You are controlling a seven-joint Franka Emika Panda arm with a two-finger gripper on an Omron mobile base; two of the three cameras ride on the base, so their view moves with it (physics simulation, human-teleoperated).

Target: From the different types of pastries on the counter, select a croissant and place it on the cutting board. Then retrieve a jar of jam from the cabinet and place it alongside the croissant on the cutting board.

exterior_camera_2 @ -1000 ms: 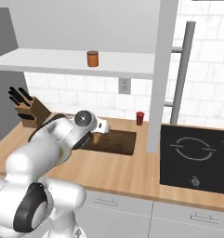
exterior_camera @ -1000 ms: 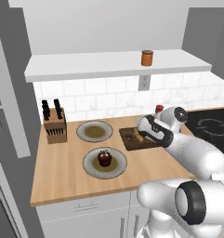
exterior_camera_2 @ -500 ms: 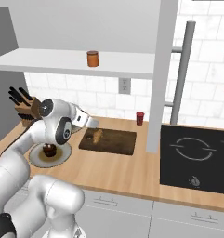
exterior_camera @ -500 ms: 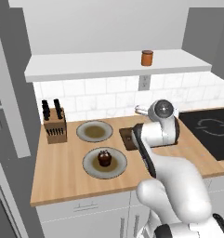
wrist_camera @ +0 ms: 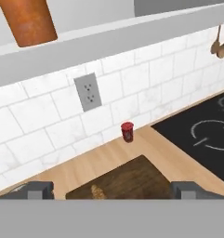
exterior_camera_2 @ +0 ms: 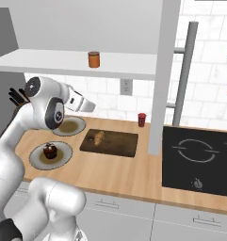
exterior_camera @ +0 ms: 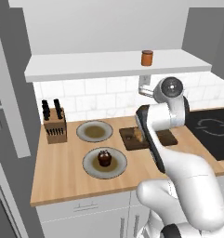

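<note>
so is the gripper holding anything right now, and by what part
Nothing is held: the gripper is open and empty, the croissant lies on the board, and the jar sits on the shelf.

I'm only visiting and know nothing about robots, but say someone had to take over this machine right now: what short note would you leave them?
Pincer: open, holding nothing, raised above the counter and pointing toward the back wall.
Croissant: lying on the cutting board, near its left end. That part is done.
Cupcake: on the near plate, untouched.
Jar of jam: standing on the white shelf of the cabinet, above the board.
Left: reach up, grip the jar, bring it down and set it beside the croissant. The free right half of the board looks like the likely spot.
</note>
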